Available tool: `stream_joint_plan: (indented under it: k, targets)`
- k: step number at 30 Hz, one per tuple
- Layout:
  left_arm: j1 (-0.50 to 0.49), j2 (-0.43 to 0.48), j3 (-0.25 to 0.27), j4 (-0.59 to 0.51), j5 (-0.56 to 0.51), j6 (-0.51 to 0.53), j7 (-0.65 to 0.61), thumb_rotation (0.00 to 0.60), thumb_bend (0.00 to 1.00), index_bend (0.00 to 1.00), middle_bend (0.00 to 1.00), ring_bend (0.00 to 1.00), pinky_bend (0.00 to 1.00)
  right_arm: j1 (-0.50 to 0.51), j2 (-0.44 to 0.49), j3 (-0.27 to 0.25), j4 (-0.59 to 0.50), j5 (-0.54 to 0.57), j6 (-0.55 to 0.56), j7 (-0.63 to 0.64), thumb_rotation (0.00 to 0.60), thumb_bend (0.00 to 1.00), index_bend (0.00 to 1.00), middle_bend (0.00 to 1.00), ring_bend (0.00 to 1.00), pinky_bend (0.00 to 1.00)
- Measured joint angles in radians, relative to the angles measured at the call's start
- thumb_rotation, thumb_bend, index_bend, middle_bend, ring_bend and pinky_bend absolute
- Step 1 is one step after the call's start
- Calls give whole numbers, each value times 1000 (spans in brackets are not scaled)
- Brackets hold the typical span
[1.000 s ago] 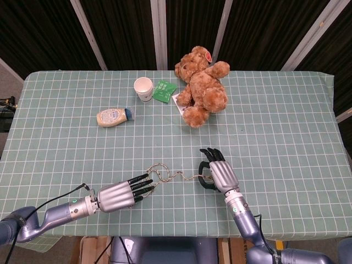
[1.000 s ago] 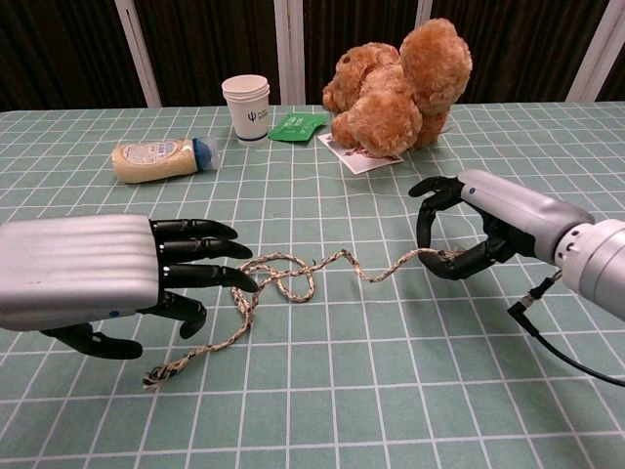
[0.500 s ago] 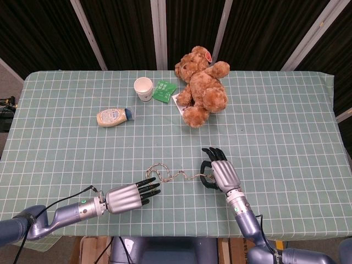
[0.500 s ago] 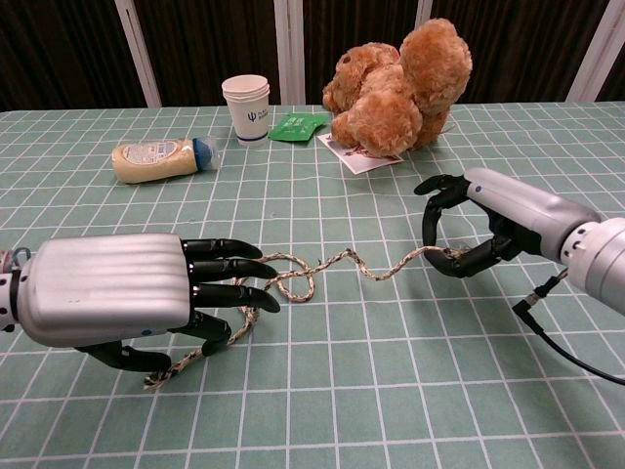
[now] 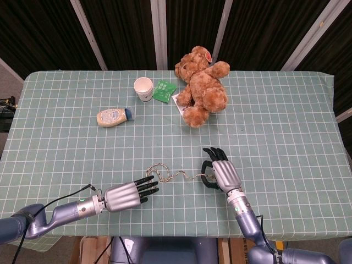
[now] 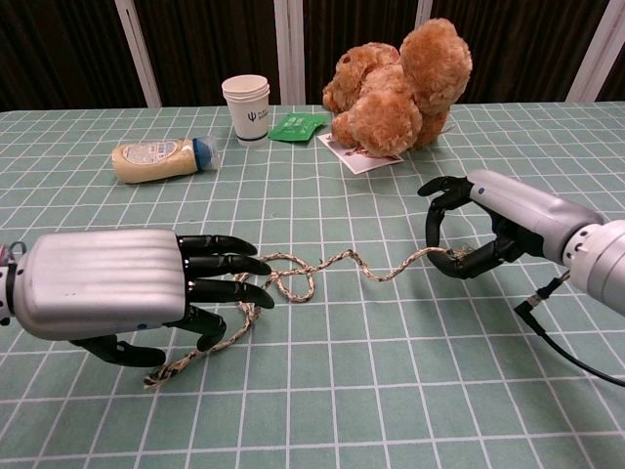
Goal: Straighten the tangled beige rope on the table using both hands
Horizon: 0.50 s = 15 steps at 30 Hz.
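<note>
Chest view: right hand (image 6: 488,230) pinches rope (image 6: 293,283); left hand (image 6: 127,293) spread, seemingly empty; teddy (image 6: 395,93), cup (image 6: 246,107) well beyond.

On the desk (image 5: 286,126) we find the rope (image 6: 293,278) at the near edge, running between our left hand (image 6: 117,293) and right hand (image 6: 479,230). Far behind it sit a teddy bear (image 5: 201,85), with a paper cup (image 5: 143,88) and packet (image 5: 163,91) to its left, and a bottle (image 5: 113,116) further left.
</note>
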Motion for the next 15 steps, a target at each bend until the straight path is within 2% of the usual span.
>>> stream_joint_plan:
  k: [9, 15]
  targets:
    - [-13, -20, 18, 9, -7, -11, 12, 600, 340, 454, 103, 0, 0, -2, 4, 3, 1, 3, 3, 3, 600, 449, 601, 141, 0, 0]
    - [-18, -29, 21, 5, -19, -15, 14, 600, 398, 484, 113, 0, 0, -3, 6, 2, -1, 3, 5, 1, 600, 449, 600, 141, 0, 0]
